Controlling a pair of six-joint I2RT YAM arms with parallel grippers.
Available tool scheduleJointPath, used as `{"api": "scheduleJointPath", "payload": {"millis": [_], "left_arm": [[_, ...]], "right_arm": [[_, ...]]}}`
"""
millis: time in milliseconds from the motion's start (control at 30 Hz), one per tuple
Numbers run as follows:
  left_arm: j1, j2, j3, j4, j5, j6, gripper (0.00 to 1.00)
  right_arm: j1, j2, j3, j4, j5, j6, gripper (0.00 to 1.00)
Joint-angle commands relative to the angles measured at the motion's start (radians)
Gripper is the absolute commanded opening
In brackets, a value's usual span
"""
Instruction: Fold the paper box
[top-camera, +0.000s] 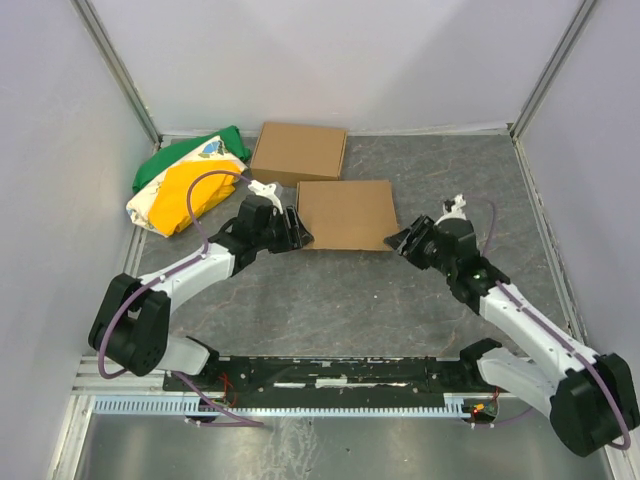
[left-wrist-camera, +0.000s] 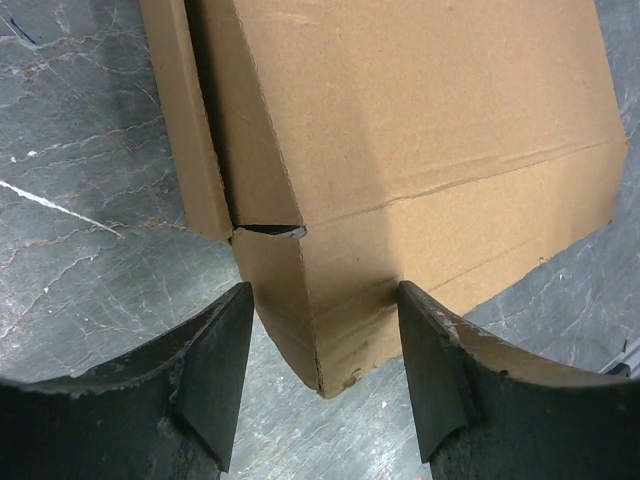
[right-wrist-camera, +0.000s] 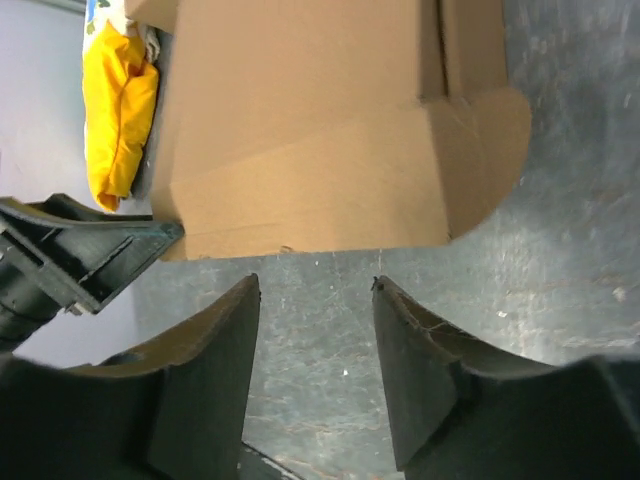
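1. My left gripper (top-camera: 297, 232) is spread wide at the near left corner of the paper box (top-camera: 345, 213). My wrist view shows that corner poking in between my fingers (left-wrist-camera: 220, 360), not clamped.
2. My right gripper (top-camera: 400, 240) is also open and holds nothing. The box's near right edge lies just ahead of its tips.
3. The paper box lies mid-table on the grey table (top-camera: 330, 300), between my 2 grippers.
4. Another cardboard box (top-camera: 298, 152) sits just behind it, and a green and yellow bag (top-camera: 180, 185) lies far left.
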Motion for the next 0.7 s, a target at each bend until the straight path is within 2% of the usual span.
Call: {"api": "scheduleJointPath", "payload": {"millis": [0,67,133,300,400,667], "left_arm": [[0.000,0.014,0.033,-0.035,0.011,0.050,0.66],[0.000,0.018,0.034,-0.033,0.016,0.049,0.66],[0.001,0.020,0.038,-0.032,0.020,0.049,0.66],[0.000,0.026,0.042,-0.029,0.029,0.047,0.65],[-0.001,0.030,0.042,-0.028,0.033,0.048,0.65],[0.000,0.042,0.039,-0.023,0.045,0.047,0.65]], "right_arm": [[-0.004,-0.080,0.196,-0.290,0.106,-0.290,0.66],[-0.006,-0.062,0.255,-0.357,0.157,-0.332,0.77],[-0.011,0.001,0.308,-0.404,0.169,-0.362,0.82],[-0.030,0.187,0.384,-0.408,0.171,-0.457,0.87],[-0.047,0.287,0.406,-0.373,0.101,-0.485,0.90],[-0.057,0.405,0.438,-0.314,0.016,-0.535,0.93]]}}
